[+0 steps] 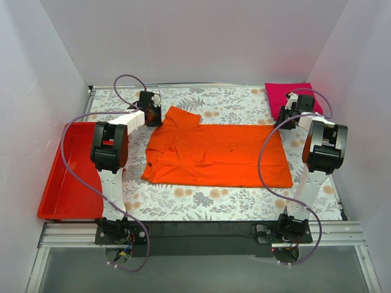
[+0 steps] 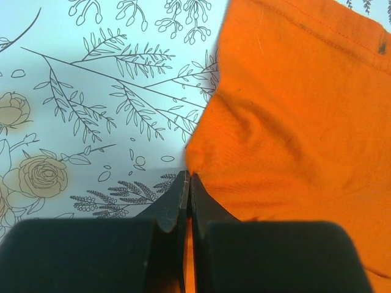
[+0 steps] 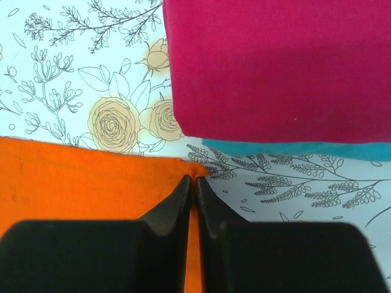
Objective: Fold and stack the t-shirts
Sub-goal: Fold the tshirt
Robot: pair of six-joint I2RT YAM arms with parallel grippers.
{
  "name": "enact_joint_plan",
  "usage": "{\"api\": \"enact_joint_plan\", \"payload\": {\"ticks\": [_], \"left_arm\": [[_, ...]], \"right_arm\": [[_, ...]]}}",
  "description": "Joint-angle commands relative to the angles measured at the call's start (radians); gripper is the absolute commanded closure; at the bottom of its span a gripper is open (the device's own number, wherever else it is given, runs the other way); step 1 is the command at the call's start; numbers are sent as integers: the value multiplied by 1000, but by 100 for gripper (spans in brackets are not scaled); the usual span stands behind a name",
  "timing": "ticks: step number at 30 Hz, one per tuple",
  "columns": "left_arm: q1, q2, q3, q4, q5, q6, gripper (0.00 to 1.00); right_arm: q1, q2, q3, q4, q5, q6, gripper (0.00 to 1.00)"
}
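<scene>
Observe orange t-shirt (image 1: 220,155) spread flat at centre of floral surface (image 1: 201,204), sleeve at its 10 o'clock corner in top view. Note left gripper (image 2: 187,180) at 10 o'clock edge of that shirt, just beside sleeve: fingers closed, orange cloth pinched between them. Note right gripper (image 3: 192,183) at 2 o'clock corner of same shirt: fingers likewise closed on orange cloth. Find magenta t-shirt (image 3: 275,67), folded flat, at 1 o'clock of surface, near right gripper and apart from orange cloth. Find teal t-shirt (image 3: 293,148) beneath it, only a narrow strip showing. See red tray (image 1: 70,171) at 9 o'clock.
</scene>
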State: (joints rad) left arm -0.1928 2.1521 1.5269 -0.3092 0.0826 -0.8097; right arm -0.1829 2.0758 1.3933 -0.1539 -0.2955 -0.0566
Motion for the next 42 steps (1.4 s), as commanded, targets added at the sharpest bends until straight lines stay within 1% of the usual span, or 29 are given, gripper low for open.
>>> {"api": "enact_joint_plan", "payload": {"ticks": [1, 2, 4, 6, 10, 21, 27, 36, 42], "left_arm": [[3, 40, -20, -50, 3, -2, 100], [4, 41, -22, -50, 3, -2, 100], [7, 38, -24, -50, -3, 0, 100], [15, 35, -27, -50, -7, 0, 100], [33, 11, -17, -50, 26, -19, 100], [36, -64, 10, -47, 78, -28, 100], [41, -110, 6, -61, 49, -29, 100], [46, -158, -2, -71, 54, -55, 100], [46, -187, -11, -108, -4, -109, 100]], "right_arm": [[7, 44, 7, -44, 9, -17, 89], [5, 44, 10, -47, 12, -20, 94], [5, 41, 13, -52, 16, -26, 99], [5, 38, 22, -56, 19, -28, 99], [2, 21, 42, -67, 16, -8, 99], [-1, -45, 58, -85, -33, 27, 99], [-20, -77, 46, -102, -50, 44, 99], [-27, -128, 38, -110, -103, 84, 99], [-36, -177, 10, -150, -114, 87, 99]]}}
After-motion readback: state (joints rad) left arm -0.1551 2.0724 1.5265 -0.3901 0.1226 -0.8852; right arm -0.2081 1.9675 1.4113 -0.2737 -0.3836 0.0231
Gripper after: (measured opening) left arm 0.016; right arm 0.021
